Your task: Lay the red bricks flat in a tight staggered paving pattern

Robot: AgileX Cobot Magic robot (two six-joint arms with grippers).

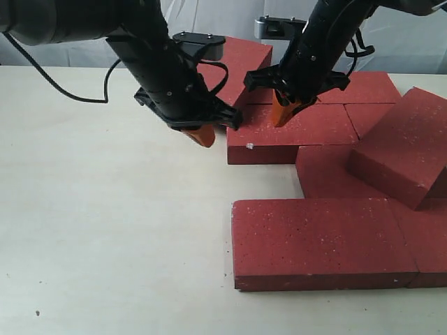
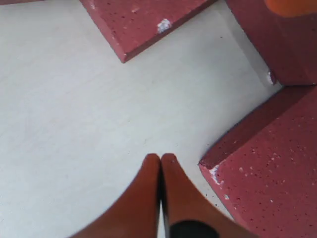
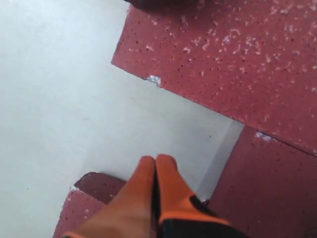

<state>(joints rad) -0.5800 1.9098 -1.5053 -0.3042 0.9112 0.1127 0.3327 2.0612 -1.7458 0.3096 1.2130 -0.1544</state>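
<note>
Exterior view shows red bricks (image 1: 328,129) just right of left claw (image 1: 203,137).

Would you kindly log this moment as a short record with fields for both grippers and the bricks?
Left gripper: shut, empty, above the table, left of the middle brick
Right gripper: shut, empty, over the middle brick
Tilted brick: propped on its neighbours at right, not flat
Front brick: flat, nearest the camera
Pattern: unfinished

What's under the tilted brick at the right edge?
The tilted brick rests on flat red bricks; part of one shows beside it. Their joints beneath it are covered.
</note>
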